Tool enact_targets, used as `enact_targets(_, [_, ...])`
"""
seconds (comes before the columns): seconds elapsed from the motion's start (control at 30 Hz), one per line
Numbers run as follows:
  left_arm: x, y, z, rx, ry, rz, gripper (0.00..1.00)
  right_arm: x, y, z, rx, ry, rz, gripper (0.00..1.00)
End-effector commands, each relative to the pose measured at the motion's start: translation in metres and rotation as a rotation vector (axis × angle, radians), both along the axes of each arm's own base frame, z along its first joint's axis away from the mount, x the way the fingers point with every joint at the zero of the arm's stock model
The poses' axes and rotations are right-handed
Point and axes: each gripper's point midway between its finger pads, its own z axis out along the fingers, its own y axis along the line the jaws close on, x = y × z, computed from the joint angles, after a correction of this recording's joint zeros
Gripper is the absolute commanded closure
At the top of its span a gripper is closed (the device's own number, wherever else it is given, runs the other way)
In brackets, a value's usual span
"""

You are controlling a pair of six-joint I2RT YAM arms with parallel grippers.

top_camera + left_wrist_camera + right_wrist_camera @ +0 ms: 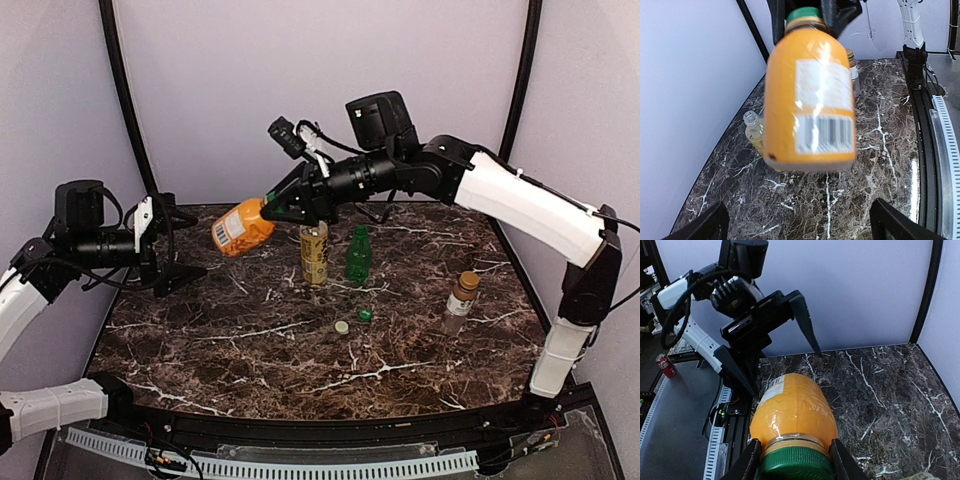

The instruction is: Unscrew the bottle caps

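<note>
**Orange bottle held sideways between the two grippers**

The right gripper [272, 203] pinches the orange bottle [243, 228] by its green cap [795, 465], one finger on each side of the cap. The bottle hangs in the air, well above the table [250, 370]. Its long axis is nearly level and runs straight out from the fingertips. The base points toward the left gripper [182, 243] and the neck sits back between the right fingers.

The left gripper is spread wide and touches nothing. The bottle's base is just ahead of its fingertips, centred on the gap between them.

The orange bottle is squat and round-shouldered, wrapped in glossy orange film with a white label and a barcode near the base. The film hides whatever is inside.

Below the right gripper and a little to the far side from the left arm stand the yellow bottle [314, 252] and the green bottle [358, 255], both upright and close together. The yellow one holds yellow liquid, and the left wrist view shows its neck open. The green one's contents cannot be made out.

The slim bottle [462, 300] stands upright, well off toward the right arm's base, with a brown cap on. Two loose caps [342, 327] lie on the table nearer the arm bases than the yellow and green bottles, one pale and one green.
</note>
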Motion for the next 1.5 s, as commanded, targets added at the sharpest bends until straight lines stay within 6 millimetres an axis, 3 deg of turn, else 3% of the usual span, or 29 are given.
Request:
enact_targets(0.0, [-0.016, -0.014, -0.003, 0.059, 0.095, -0.087, 0.01, -0.024, 0.013, -0.015, -0.049, -0.042, 0.011, 1.00])
enact_targets(0.1, [-0.026, -0.025, 0.005, 0.046, 0.136, -0.142, 0.01, -0.036, 0.025, -0.015, -0.036, -0.046, 0.035, 1.00])
enact_targets(0.3, [-0.046, -0.041, -0.002, 0.098, 0.200, -0.234, 0.01, -0.041, 0.033, -0.013, -0.035, -0.055, 0.021, 1.00])
enact_targets(0.4, [-0.038, -0.047, 0.007, 0.077, 0.194, -0.210, 0.02, -0.043, 0.035, -0.011, -0.028, -0.063, 0.019, 1.00])
enact_targets(0.63, [-0.033, -0.056, 0.010, 0.085, 0.186, -0.204, 0.17, -0.046, 0.038, -0.003, -0.003, -0.070, 0.013, 1.00])
enact_targets(0.8, [-0.034, -0.057, 0.002, 0.132, 0.175, -0.214, 0.25, -0.046, 0.038, 0.003, 0.013, -0.076, 0.010, 1.00])
enact_targets(1.07, [-0.033, -0.058, 0.002, 0.146, 0.154, -0.215, 0.54, -0.045, 0.038, 0.006, 0.028, -0.078, -0.001, 1.00])
enact_targets(1.23, [-0.031, -0.059, 0.009, 0.134, 0.127, -0.209, 0.59, -0.042, 0.039, 0.005, 0.030, -0.066, -0.017, 1.00])
enact_targets(1.27, [-0.030, -0.058, 0.010, 0.136, 0.119, -0.204, 0.62, -0.040, 0.039, 0.006, 0.030, -0.060, -0.028, 0.87])
enact_targets(1.3, [-0.026, -0.057, 0.011, 0.139, 0.101, -0.186, 0.63, -0.037, 0.038, 0.008, 0.032, -0.051, -0.049, 0.64])
enact_targets(1.33, [-0.021, -0.054, 0.012, 0.153, 0.075, -0.157, 0.66, -0.031, 0.036, 0.012, 0.034, -0.039, -0.090, 0.49])
enact_targets(1.4, [-0.010, -0.051, 0.014, 0.174, 0.021, -0.110, 0.70, -0.012, 0.028, 0.023, 0.048, 0.040, -0.215, 0.31])
enact_targets(1.47, [0.017, -0.036, 0.018, 0.231, -0.087, 0.033, 0.74, 0.011, 0.012, 0.035, 0.086, 0.209, -0.357, 0.16])
